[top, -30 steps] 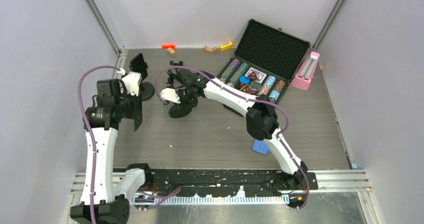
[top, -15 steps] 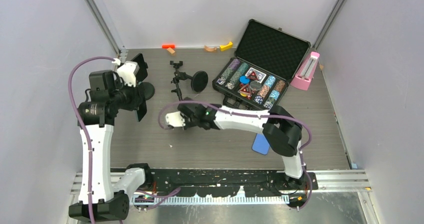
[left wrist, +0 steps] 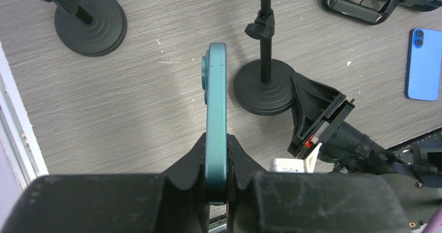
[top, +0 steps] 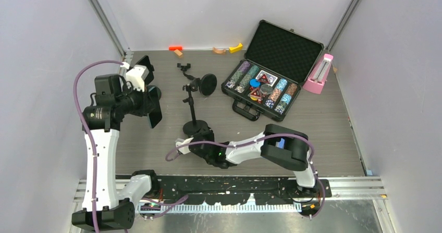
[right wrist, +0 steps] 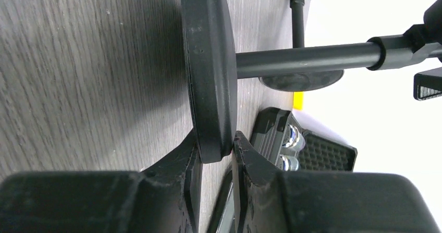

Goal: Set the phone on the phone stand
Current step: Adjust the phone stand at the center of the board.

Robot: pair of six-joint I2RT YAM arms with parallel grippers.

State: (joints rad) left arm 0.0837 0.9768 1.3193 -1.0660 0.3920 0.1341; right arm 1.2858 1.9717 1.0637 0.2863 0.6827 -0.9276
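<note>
Two grippers are each closed on something. The left gripper [left wrist: 216, 152] pinches the green phone [left wrist: 216, 97] by one short end. Its fingers [left wrist: 190, 162] press on the front and back faces, so the phone juts out edge-on with its camera bump at the far end. Seen from overhead, the phone hangs above the table [top: 229, 134], to the left of the phone stand [top: 191, 105] and apart from it, touching no part of it.

The right gripper [right wrist: 215, 145] lies low at the near side of that stand and clamps the rim of its round base [right wrist: 206, 61], one finger on each flat face of the disc. Whether the disc rests fully on the wood cannot be told. The pole [right wrist: 312, 58] rises straight from the middle of the base, and the clamp head sits at its top.

Beyond the phone stand and just right of its head, a second stand [top: 207, 84] is tipped over, its round foot turned up toward the overhead camera. Beyond and to the left of the phone stand, behind the left arm, a third stand [top: 154, 93] carries a dark slab in its head. A blue phone [left wrist: 423, 63] lies flat on the table to the right of the phone stand, largely hidden under the right arm in the overhead view. An open chip case [top: 271, 71] sits beyond and to the right of the stand, its lid propped up.
</note>
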